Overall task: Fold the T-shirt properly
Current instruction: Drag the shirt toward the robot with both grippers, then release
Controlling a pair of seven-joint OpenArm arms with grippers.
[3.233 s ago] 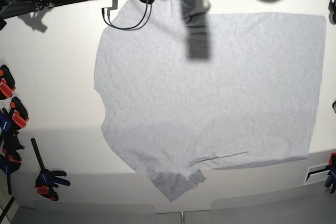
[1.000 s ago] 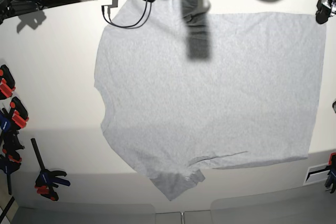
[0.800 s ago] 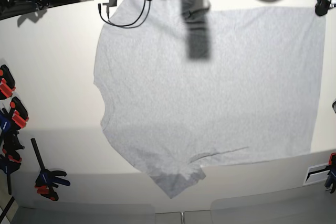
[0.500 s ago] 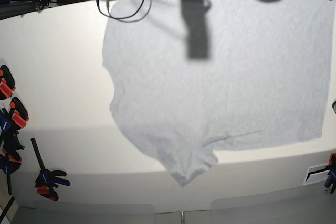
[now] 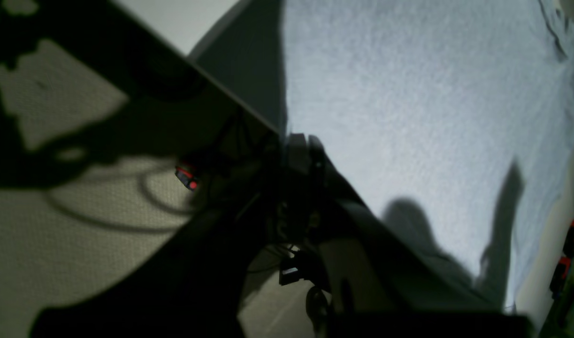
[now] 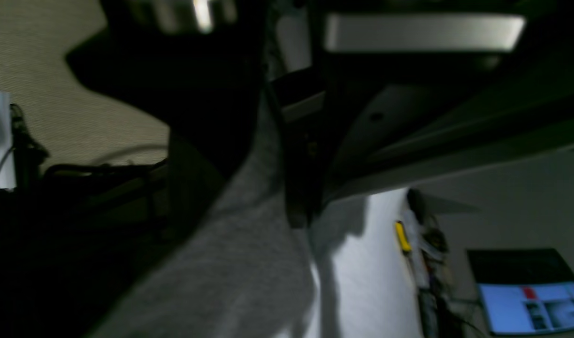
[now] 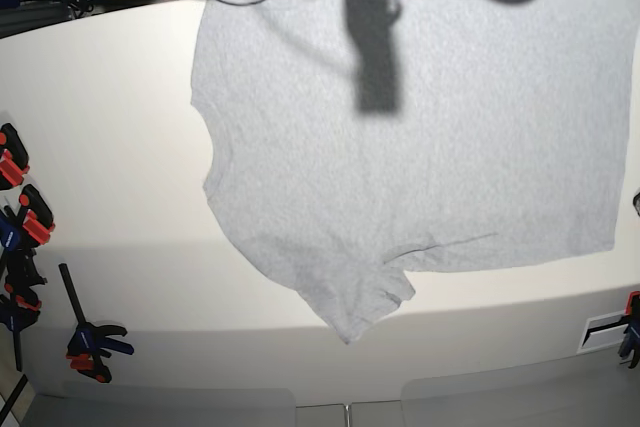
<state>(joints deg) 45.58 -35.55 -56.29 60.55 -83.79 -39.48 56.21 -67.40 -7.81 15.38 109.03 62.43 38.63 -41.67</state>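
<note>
Base view shows a large light grey T-shirt [image 7: 410,137] spread plain side up across most of a white table [image 7: 100,147], its far edge running up and out of the top of the frame. One short sleeve [image 7: 365,302] points toward the near edge of the table, slightly rumpled. A row of orange and black clamps [image 7: 20,207] lies along the left side, well apart from the shirt.

Only the tip of one gripper appears in this view, at the top right edge. On the left wrist camera, the left gripper [image 5: 298,150] shows as a dark shape pinched onto the shirt's edge. On the right wrist camera, which is dim and blurred, the right gripper [image 6: 277,141] seems to be clamped on a fold of grey cloth that drapes down from it.

The shirt looks light, soft and limp. It will likely sag and crease wherever it is unsupported, and slide easily over the smooth table. Holds near corners, hem or shoulder seams, taken with both arms together, should keep edges straight for folding.
</note>
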